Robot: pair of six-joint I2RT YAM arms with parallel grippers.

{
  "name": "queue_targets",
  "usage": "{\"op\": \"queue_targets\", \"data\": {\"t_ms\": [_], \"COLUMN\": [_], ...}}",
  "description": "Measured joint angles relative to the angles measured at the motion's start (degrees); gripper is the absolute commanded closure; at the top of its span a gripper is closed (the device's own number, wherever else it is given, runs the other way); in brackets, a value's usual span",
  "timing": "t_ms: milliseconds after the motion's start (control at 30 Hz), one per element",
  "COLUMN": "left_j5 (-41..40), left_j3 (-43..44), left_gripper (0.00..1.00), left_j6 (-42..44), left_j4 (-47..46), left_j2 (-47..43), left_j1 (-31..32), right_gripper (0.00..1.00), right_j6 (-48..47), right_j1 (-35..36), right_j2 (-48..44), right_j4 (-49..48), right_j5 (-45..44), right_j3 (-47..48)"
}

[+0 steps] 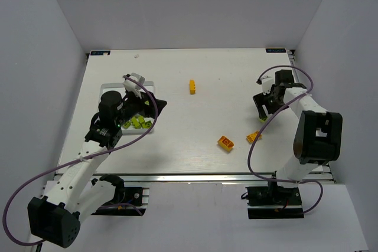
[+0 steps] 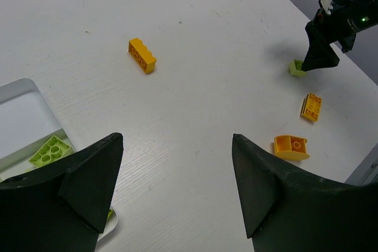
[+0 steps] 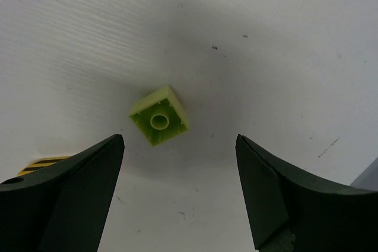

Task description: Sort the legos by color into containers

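A small lime green lego [image 3: 159, 115] lies upside down on the table, just beyond my open right gripper [image 3: 180, 169] and not touched by it. It also shows in the left wrist view [image 2: 297, 68], under the right gripper [image 2: 322, 51]. My left gripper [image 2: 177, 175] is open and empty, at the right edge of the white tray [image 2: 23, 110], which holds green legos [image 2: 50, 150]. Three orange legos lie on the table: one far [image 2: 142, 55], two near the right arm [image 2: 291, 147] [image 2: 310, 107]. In the top view the tray [image 1: 109, 87] is at the left, under the left gripper [image 1: 158, 105].
White walls enclose the table on three sides. In the top view the orange legos lie mid-table [image 1: 192, 87] and right of centre [image 1: 225, 142] [image 1: 253, 137], the last close to the right gripper [image 1: 264, 110]. Arm cables loop beside both arms.
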State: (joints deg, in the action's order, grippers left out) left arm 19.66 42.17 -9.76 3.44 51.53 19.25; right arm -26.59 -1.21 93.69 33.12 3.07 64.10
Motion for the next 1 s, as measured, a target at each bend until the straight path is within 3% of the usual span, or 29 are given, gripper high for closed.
{"op": "queue_targets", "data": {"t_ms": [333,633,733,767,867,1000], "left_j5": [-0.2,-0.8,-1.0,-1.0,-1.3,-2.5], "left_j3": [0.0,0.0,0.0,0.0,0.0,0.0], "left_gripper": [0.16,0.16,0.16,0.16,0.16,0.16], "left_j6": [0.5,0.8,0.8,0.8,0.9,1.0], "left_j4": [0.0,0.0,0.0,0.0,0.0,0.5], "left_j2": [0.0,0.0,0.0,0.0,0.0,-0.6], "left_j1": [0.0,0.0,0.0,0.0,0.0,0.0], "right_gripper": [0.22,0.50,0.70,0.83,0.95,0.98], "right_j6": [-5.6,-7.0,-7.3,-7.2,-7.6,-8.2], "right_j1": [-3.0,-2.9,-2.9,-2.9,-2.6,0.7], "right_j2": [7.0,10.9,11.3,11.3,11.1,8.7], "right_j4": [3.8,4.4,4.3,4.2,4.3,5.6], "right_j5": [6.3,9.5,9.4,9.4,9.6,10.3], "right_j3": [2.2,3.8,4.0,4.0,4.0,4.7]}}
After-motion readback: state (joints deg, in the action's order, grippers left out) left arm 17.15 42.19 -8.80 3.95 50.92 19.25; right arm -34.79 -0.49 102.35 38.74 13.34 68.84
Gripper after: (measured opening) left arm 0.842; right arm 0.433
